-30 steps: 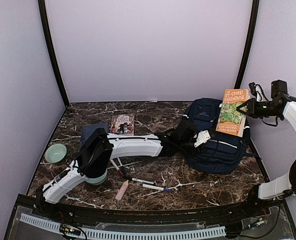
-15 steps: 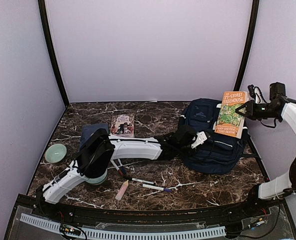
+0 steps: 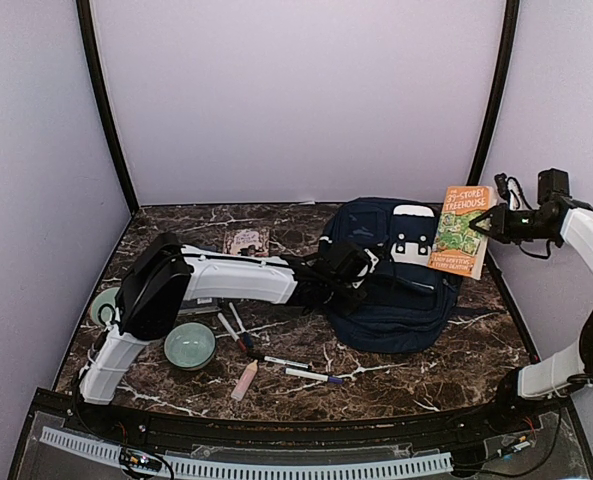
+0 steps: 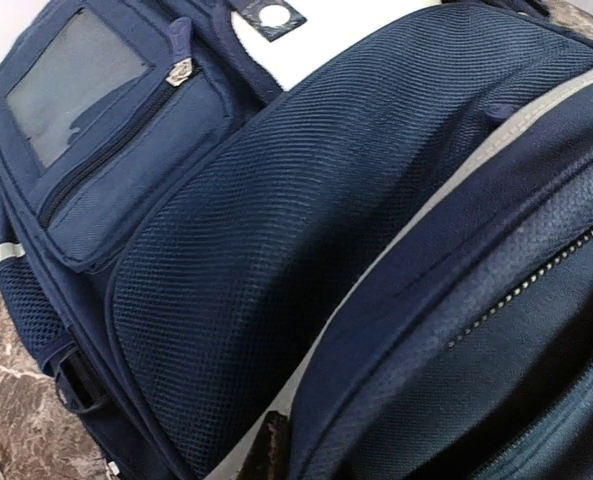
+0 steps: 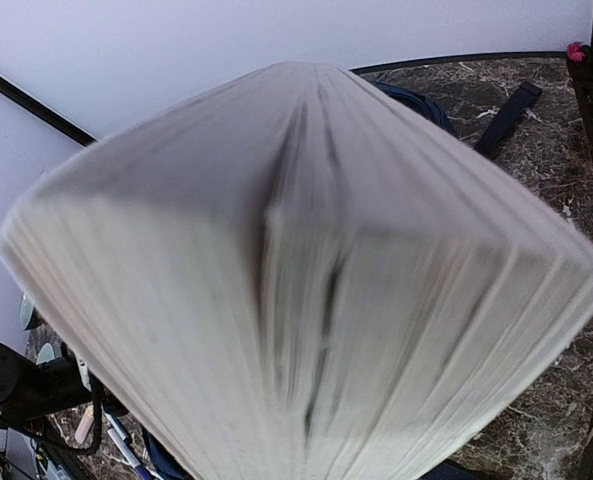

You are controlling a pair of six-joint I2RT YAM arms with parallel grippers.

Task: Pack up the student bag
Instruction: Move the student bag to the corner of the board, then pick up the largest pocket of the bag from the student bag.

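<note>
The student bag [image 3: 396, 295], a navy-blue backpack with grey trim, lies on the marble table at the right of centre. It fills the left wrist view [image 4: 256, 230]. My left gripper [image 3: 348, 268] reaches across the table and is buried in the bag's left edge, shut on the fabric. Its fingertips show at the bottom edge of the left wrist view. My right gripper [image 3: 491, 222] is shut on an orange paperback book [image 3: 460, 230] and holds it upright above the bag's right side. In the right wrist view the book's page edges [image 5: 306, 280] block nearly everything.
A green bowl [image 3: 189, 345] sits near the left arm, with another [image 3: 102, 303] partly behind it. A small pink-covered book [image 3: 246, 241] lies at the back. Pens [image 3: 234, 330], markers [image 3: 314, 376] and a pink stick [image 3: 244, 380] lie in front.
My left gripper has dragged the bag to the left and turned it, so a white buckled patch now shows at the back. The left arm's elbow swung left, uncovering the green bowl. The book dipped slightly.
</note>
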